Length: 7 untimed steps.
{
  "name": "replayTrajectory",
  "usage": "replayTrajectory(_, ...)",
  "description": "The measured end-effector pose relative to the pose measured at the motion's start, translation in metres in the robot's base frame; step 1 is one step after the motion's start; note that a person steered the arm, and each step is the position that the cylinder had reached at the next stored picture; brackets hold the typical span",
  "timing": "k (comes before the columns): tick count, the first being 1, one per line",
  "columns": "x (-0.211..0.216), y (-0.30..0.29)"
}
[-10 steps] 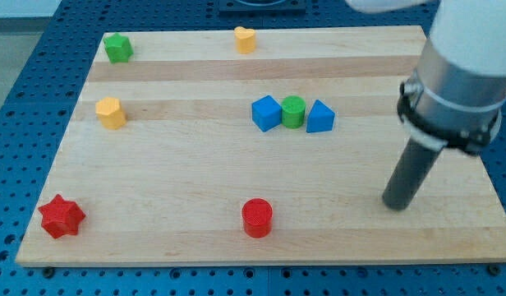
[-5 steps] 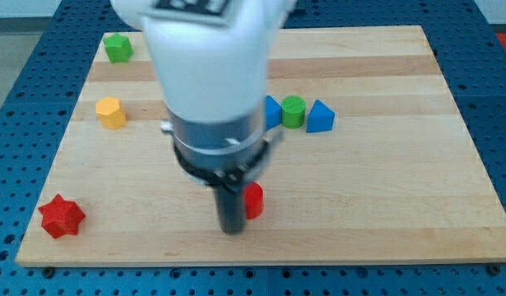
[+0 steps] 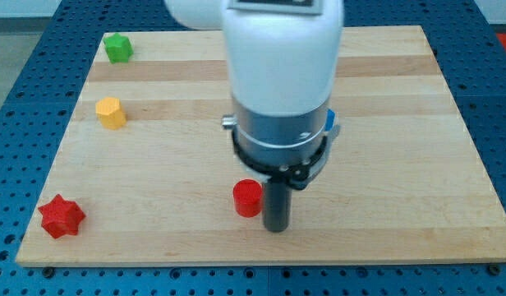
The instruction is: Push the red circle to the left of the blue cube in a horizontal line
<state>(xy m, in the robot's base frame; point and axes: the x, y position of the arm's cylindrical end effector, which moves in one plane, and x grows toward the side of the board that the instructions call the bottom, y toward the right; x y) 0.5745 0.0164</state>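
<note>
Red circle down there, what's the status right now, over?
My tip touching the red circle from the view's right. Blue cube hidden behind the arm. Nothing visible blocking the circle's way.

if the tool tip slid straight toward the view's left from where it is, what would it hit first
My tip sits just right of the red circle and slightly nearer the view's bottom, so it would likely meet the circle's lower edge first, though depth is unclear.

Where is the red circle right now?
The red circle sits near the board's bottom edge, about mid-width, with my tip just to its right in the view.
</note>
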Motion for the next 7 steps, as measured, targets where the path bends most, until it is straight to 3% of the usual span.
replayTrajectory(2, -0.061, -0.058)
replayTrajectory(3, -0.05, -0.049)
replayTrajectory(4, -0.013, -0.035)
replayTrajectory(5, 0.001, -0.058)
replayTrajectory(7, -0.071, -0.131)
